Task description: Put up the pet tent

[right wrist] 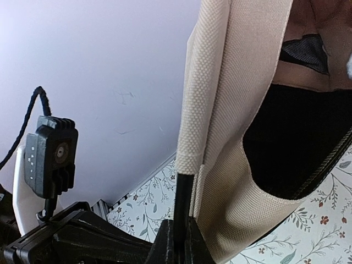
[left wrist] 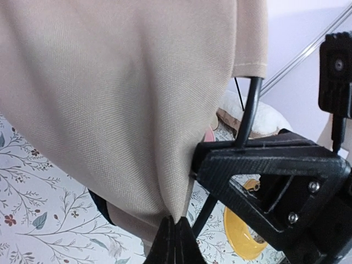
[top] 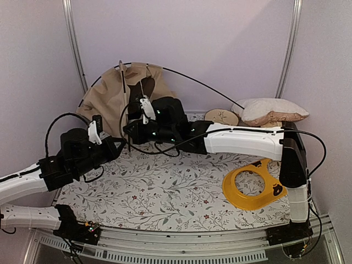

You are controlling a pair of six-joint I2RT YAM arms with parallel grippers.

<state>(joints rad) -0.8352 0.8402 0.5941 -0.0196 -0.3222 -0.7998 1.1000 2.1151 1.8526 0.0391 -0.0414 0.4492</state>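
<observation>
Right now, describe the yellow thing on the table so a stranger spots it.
Take the floral tablecloth and go to its near right corner. The yellow ring lies there, in front of the pillow; it alone is bright yellow, with a black figure on its rim.

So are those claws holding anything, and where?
Both hold the pet tent: left claw pinches a low fold of tan fabric; right claw clamps the black pole below its sleeve.
</observation>
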